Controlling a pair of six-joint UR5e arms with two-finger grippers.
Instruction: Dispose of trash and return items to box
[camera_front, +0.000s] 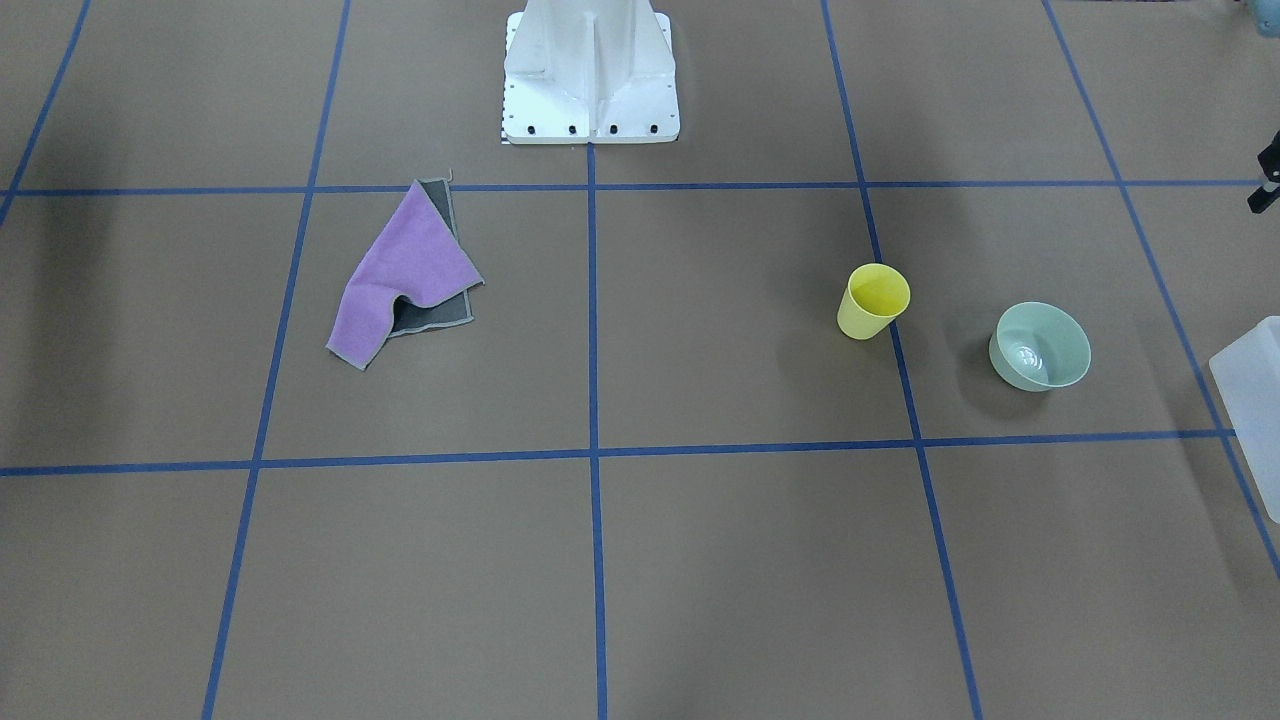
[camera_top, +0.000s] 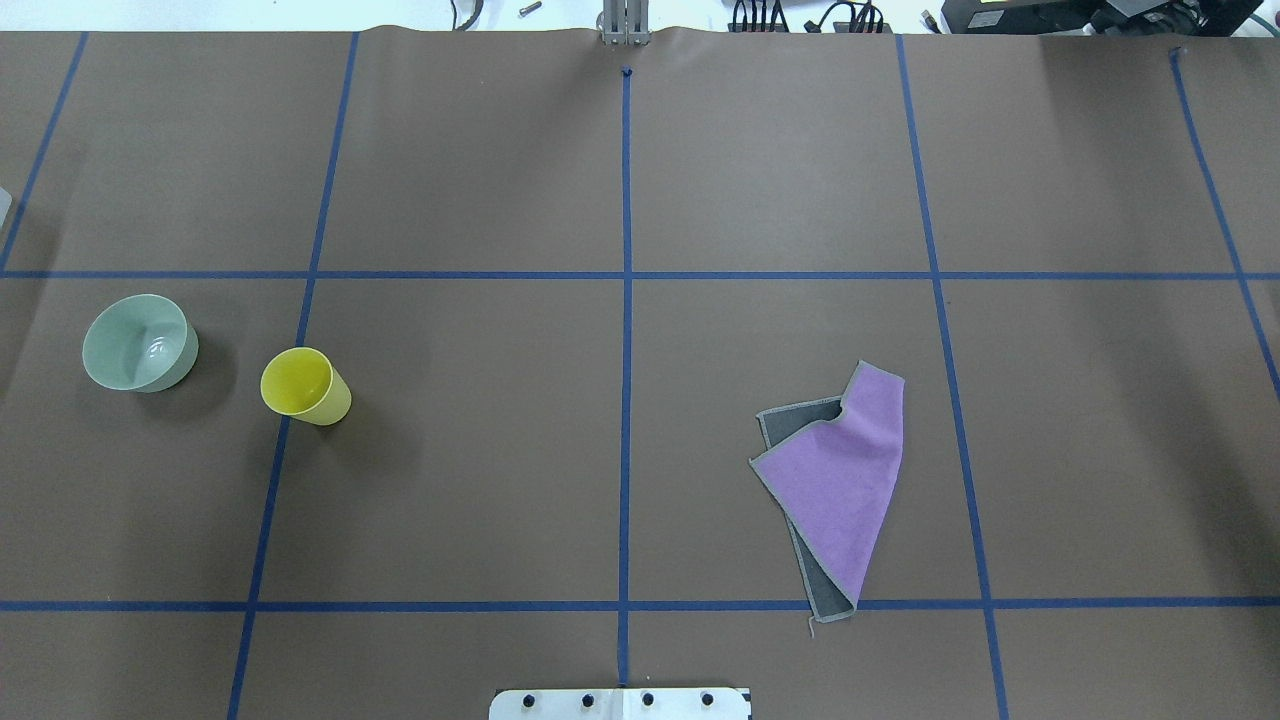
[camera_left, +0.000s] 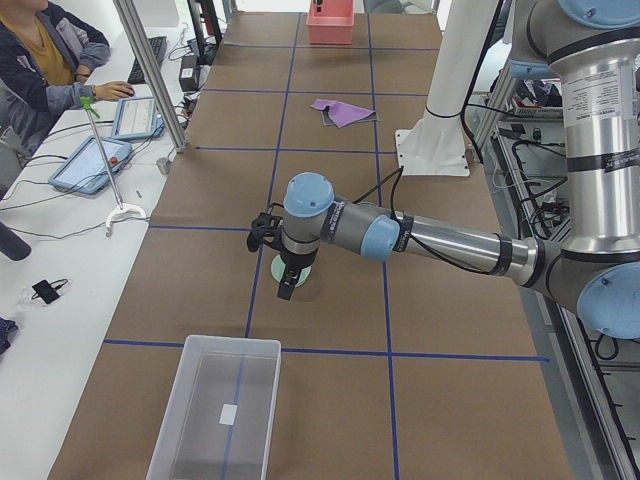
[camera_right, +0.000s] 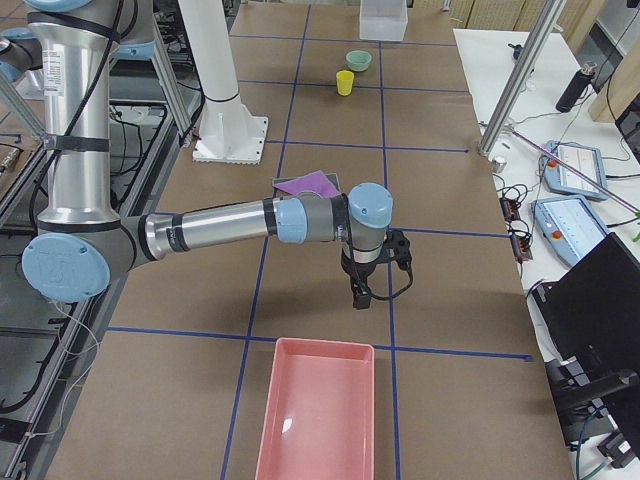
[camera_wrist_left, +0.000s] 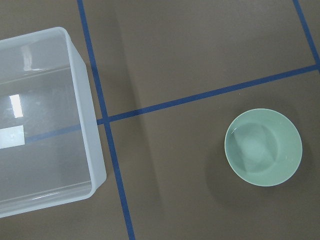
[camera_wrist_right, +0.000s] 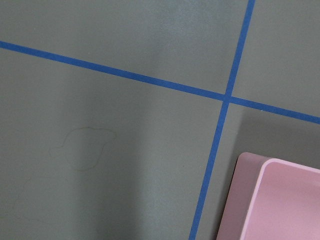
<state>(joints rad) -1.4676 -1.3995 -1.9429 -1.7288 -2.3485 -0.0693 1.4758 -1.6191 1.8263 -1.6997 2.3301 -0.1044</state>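
The purple-and-grey cloth (camera_top: 840, 480) lies rumpled and half folded on the table's right half. A yellow cup (camera_top: 303, 385) stands upright on the left half, beside the mint-green bowl (camera_top: 138, 342). The frosted box (camera_left: 220, 405) sits at the table's left end, and the left wrist view shows it left of the bowl (camera_wrist_left: 263, 147). My left gripper (camera_left: 288, 285) hangs over the bowl, seen only from the side; I cannot tell its state. My right gripper (camera_right: 358, 295) hovers above bare table near a pink tray, and I cannot tell its state either.
A pink tray (camera_right: 320, 410) lies at the table's right end, its corner in the right wrist view (camera_wrist_right: 270, 200). The white robot base (camera_front: 590, 70) stands at the table's middle near edge. A person (camera_left: 50, 50) sits at a side desk with tablets.
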